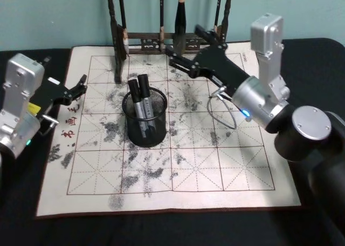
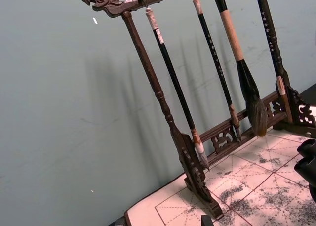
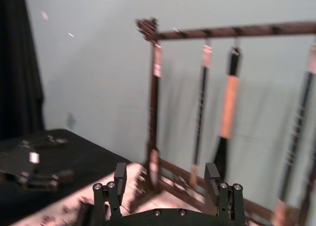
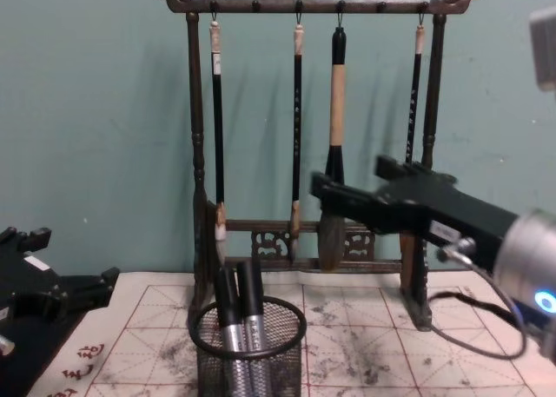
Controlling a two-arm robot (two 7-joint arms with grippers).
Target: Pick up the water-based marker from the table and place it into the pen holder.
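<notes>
The pen holder, a black wire-mesh cup, stands on the practice mat left of centre. Two water-based markers with black caps and grey barrels stand upright inside it, side by side. My right gripper hangs open above the mat behind and to the right of the holder, near the brush rack, with nothing between its fingers. My left gripper rests low at the mat's left edge, open and holding nothing.
A tall dark wooden rack of hanging calligraphy brushes stands along the mat's far edge, against a teal wall. The ink-stained gridded mat lies on a black tablecloth. A grey cable loops under my right wrist.
</notes>
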